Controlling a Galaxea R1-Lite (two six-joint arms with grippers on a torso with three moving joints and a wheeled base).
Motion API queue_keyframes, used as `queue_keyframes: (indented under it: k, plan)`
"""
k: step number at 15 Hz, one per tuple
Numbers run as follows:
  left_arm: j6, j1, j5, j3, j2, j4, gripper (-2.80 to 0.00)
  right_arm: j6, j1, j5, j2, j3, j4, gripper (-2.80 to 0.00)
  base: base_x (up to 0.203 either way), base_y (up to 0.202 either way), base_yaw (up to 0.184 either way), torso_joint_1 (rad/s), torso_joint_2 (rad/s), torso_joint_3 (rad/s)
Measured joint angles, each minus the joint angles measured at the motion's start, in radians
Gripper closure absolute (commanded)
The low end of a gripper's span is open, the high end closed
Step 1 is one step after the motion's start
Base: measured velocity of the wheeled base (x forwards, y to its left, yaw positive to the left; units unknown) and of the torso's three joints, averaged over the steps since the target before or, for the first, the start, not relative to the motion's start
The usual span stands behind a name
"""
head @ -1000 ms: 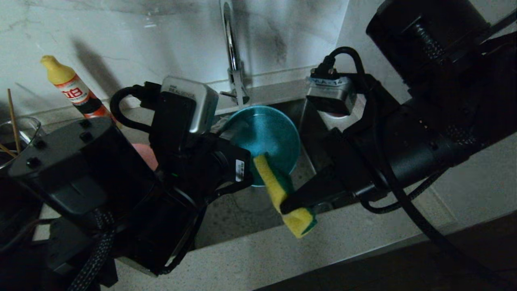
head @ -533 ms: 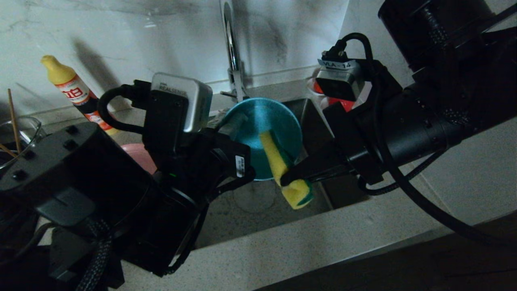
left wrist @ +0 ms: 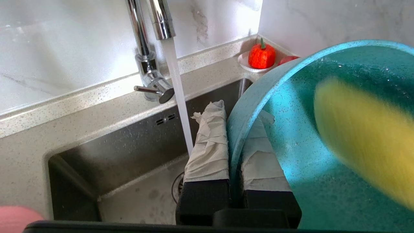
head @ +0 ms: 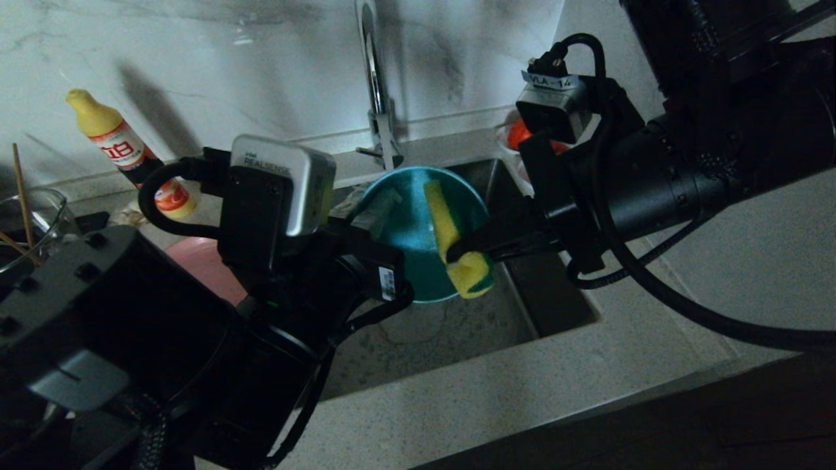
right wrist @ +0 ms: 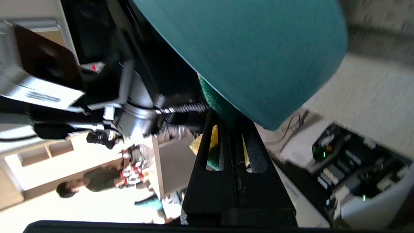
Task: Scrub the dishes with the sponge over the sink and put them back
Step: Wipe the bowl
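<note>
My left gripper (head: pixel 373 212) is shut on the rim of the teal-blue bowl (head: pixel 405 235) and holds it tilted on edge over the sink (head: pixel 424 333). In the left wrist view its taped fingers (left wrist: pixel 208 145) clamp the bowl (left wrist: pixel 310 174) wall, one inside and one outside. From the right, my right gripper (head: pixel 457 251) is shut on the yellow and green sponge (head: pixel 447 222), which lies against the bowl's inner face. The sponge (left wrist: pixel 365 136) is blurred there. The right gripper (right wrist: pixel 226 113) pinches the sponge (right wrist: pixel 214 139). The pink plate (head: pixel 196 261) peeks out behind my left arm.
Water (left wrist: pixel 179 97) runs from the chrome faucet (head: pixel 375 85) into the sink (left wrist: pixel 106 152). A yellow-capped bottle (head: pixel 114 140) and a glass jug with chopsticks (head: pixel 29 215) stand at the left. A saucer with red fruit (left wrist: pixel 261 56) sits in the back right corner. The counter edge (head: pixel 522 391) runs in front.
My right gripper has carried the sponge up and back, from below the bowl's lower rim onto its inner face. The left arm has shifted slightly, and the bowl stays gripped.
</note>
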Motion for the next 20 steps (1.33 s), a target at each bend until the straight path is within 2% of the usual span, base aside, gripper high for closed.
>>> queue_keyframes:
  k: [5,10,14,20]
  plan:
    - [0.01,-0.007,-0.002,0.0,0.0,0.0,0.0,0.001,-0.01,-0.001,-0.011,-0.001,-0.045,0.0,0.0,0.0,0.0,0.0,0.0,0.0]
    - [0.006,-0.005,0.0,-0.013,-0.003,0.0,0.0,-0.001,-0.008,0.008,-0.012,0.002,-0.028,0.0,0.0,0.0,0.0,0.0,0.0,0.0]
    - [0.006,-0.004,0.006,-0.046,-0.006,0.0,0.0,0.001,0.028,0.02,0.003,0.007,0.008,0.0,0.0,0.0,0.0,0.0,0.0,0.0]
    - [0.001,-0.003,0.004,-0.041,-0.011,-0.001,0.0,0.005,0.075,0.017,0.031,0.0,-0.036,0.0,0.0,0.0,0.0,0.0,0.0,0.0]
